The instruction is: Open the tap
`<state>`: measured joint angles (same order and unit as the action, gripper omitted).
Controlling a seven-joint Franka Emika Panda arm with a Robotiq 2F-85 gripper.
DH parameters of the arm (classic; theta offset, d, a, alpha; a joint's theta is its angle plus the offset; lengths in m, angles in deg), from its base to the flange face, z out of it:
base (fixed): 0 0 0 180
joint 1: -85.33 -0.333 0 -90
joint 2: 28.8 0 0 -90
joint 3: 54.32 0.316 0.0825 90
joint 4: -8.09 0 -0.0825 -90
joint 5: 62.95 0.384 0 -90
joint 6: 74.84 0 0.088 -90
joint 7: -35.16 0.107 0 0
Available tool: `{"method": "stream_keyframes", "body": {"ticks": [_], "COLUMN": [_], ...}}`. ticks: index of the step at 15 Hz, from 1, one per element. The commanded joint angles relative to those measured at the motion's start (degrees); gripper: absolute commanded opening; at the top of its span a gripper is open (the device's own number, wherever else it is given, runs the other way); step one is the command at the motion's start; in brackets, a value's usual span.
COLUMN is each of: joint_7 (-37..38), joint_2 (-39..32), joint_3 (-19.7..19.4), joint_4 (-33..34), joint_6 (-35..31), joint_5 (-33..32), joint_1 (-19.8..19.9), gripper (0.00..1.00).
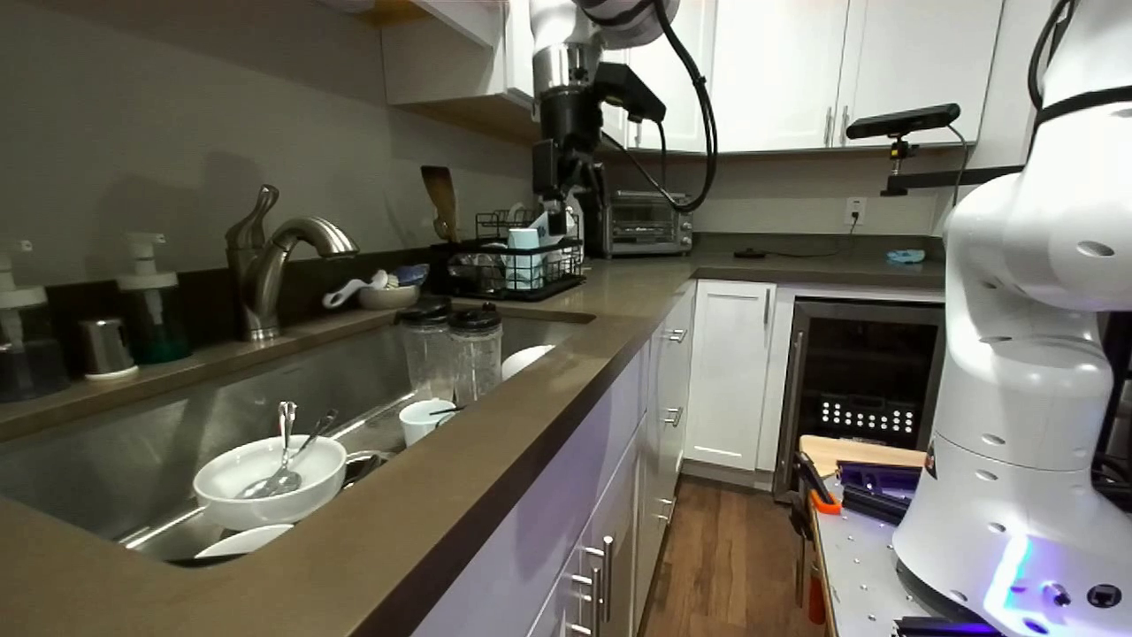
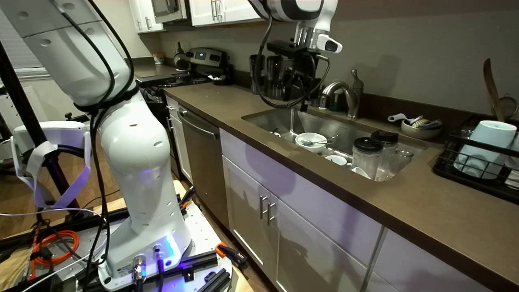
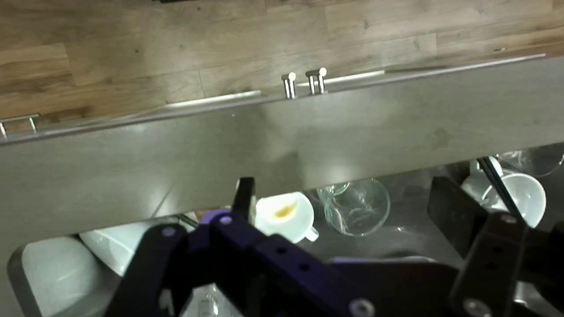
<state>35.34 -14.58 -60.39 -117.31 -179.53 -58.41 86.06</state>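
Steel tap (image 1: pixel 270 265) is standing behind the sink (image 1: pixel 239 389). Gripper (image 3: pixel 347 201) is hanging over the sink, clear of the tap; I'm seeing its jaws gaping wide, gripping nothing.

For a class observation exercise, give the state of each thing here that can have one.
Tap: appears off, no stream visible
Claw: open, empty
Black jar lids: on
Sink cabinet doors: shut
Dishwasher: shut
Toaster oven: shut
Glass-fronted fridge: shut
White bowl: upright, spoon inside

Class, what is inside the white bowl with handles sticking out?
A metal spoon and another metal utensil rest inside the bowl; anything beneath them is covered from view.
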Motion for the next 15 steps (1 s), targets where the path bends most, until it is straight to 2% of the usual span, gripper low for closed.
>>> {"method": "stream_keyframes", "body": {"ticks": [1,5,9,15], "joint_7": [-0.6,-1.1,-0.8,0.2], "joint_2": [-2.2,-3.6,-5.6,-10.2], "joint_3": [1.4,1.5,1.3,1.9], "joint_4": [3.8,3.2,-0.1,-5.5], "joint_6": [-5.9,-18.9,-32.8,-58.7], "joint_5": [0.1,1.3,3.5,12.4], "joint_1": [0.6,0.5,0.4,-0.5], "gripper": [1.00,1.00,1.00,1.00]}}
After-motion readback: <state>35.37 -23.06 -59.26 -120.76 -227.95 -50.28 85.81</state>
